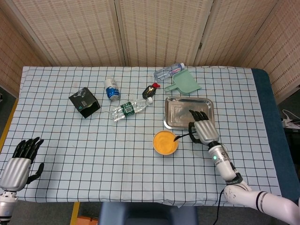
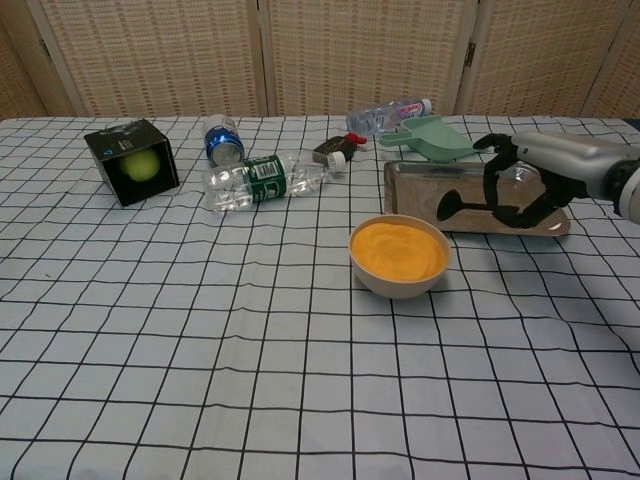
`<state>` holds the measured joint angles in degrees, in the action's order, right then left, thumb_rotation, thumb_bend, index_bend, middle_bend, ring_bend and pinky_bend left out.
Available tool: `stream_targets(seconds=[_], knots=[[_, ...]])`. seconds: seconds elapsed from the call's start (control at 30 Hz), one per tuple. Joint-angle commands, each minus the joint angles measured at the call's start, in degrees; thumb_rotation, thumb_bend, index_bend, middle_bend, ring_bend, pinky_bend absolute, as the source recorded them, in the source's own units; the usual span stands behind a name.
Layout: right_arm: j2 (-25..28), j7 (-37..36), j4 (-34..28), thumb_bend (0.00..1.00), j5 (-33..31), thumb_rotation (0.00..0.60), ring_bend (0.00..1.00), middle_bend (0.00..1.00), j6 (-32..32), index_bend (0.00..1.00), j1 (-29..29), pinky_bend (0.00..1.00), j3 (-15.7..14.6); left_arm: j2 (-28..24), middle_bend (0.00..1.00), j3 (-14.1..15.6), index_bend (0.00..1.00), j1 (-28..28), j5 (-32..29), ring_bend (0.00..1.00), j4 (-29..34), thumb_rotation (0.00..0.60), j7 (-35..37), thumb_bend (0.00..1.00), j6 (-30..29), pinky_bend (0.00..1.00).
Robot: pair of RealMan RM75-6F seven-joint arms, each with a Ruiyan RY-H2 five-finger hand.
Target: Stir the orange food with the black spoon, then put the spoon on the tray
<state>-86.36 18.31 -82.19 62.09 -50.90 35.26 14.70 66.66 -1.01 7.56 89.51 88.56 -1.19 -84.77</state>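
Note:
A white bowl of orange food (image 1: 165, 142) (image 2: 398, 253) sits near the table's middle, just in front of the steel tray (image 1: 174, 118) (image 2: 415, 195). My right hand (image 1: 203, 128) (image 2: 525, 180) holds the black spoon (image 1: 183, 137) (image 2: 462, 203) in the air, its bowl end pointing left over the bowl's right rim. The hand itself hovers over the tray's near right part. My left hand (image 1: 19, 161) hovers over the table's near left corner with fingers apart and nothing in it; the chest view does not show it.
Behind the tray lie a green scoop (image 1: 183, 84) (image 2: 437, 138) and a clear bottle (image 1: 168, 71). Further left are a small dark bottle (image 1: 149, 90), a green-label bottle (image 1: 127, 108) (image 2: 262, 179), a blue-label bottle (image 1: 111, 89) and a black box with a ball (image 1: 84, 102) (image 2: 132, 161).

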Motion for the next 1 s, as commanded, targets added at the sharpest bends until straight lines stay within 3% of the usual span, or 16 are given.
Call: stream_targets(seconds=[0.03,0.33,0.67,1.0], knots=[[-1.0,3.9,-0.9,0.35,-3.2,0.6,0.0,0.0,1.0,0.72,2.6,0.0,0.6,-0.2,0.0,0.0,0.0,-0.1,0.1,0.0,0.1,0.6,0.5,0.46,-0.3,0.03],[-3.5,13.2,-1.5,0.35,-12.2,0.6,0.0,0.0,1.0,0.7,7.4,0.0,-0.6,-1.0,0.0,0.2,0.0,-0.5,1.0,0.0,0.1,0.6,2.2,0.46,-1.2,0.03],[-4.1,18.1,-2.5,0.35,-17.0,0.6,0.0,0.0,-0.4,0.66,10.1,0.0,-3.0,-1.3,0.0,0.5,0.0,-0.5,1.6,0.0,0.3,0.6,2.9,0.46,-1.5,0.03],[-2.8,20.8,-4.6,0.35,-19.5,0.6,0.0,0.0,-3.8,0.52,10.9,0.0,-4.4,-1.4,0.0,0.5,0.0,-0.4,1.7,0.0,0.2,0.6,3.2,0.46,-1.4,0.03]])
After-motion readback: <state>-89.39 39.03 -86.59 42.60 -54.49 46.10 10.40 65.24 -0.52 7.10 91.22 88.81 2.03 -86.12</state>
